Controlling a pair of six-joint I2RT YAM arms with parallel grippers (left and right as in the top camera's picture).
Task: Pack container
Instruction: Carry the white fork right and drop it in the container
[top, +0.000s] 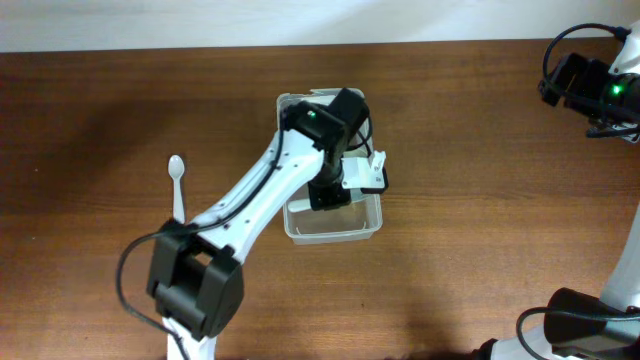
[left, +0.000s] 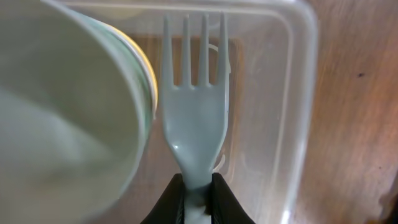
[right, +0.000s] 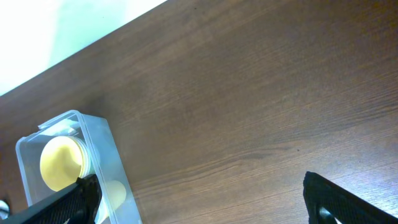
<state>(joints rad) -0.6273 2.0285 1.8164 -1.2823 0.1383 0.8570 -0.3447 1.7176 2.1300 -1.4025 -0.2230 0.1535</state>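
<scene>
One plastic fork (left: 194, 118), pinched in our left claw (left: 198, 198) above the container (left: 297, 124): we should lower it flat, clear of the nested cups (left: 74, 124) (behind the claw), then release.

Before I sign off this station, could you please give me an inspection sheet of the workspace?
Surface: brown wooden table.
Job's things: clear container at centre, yellow bowl inside; pale blue fork above it.
Clutter: white spoon left of the container.
Grippers: left gripper shut on the fork; right gripper open, holding nothing.
Cables: black cable looping by the left arm's base.
Surroundings: white wall beyond the table.
</scene>
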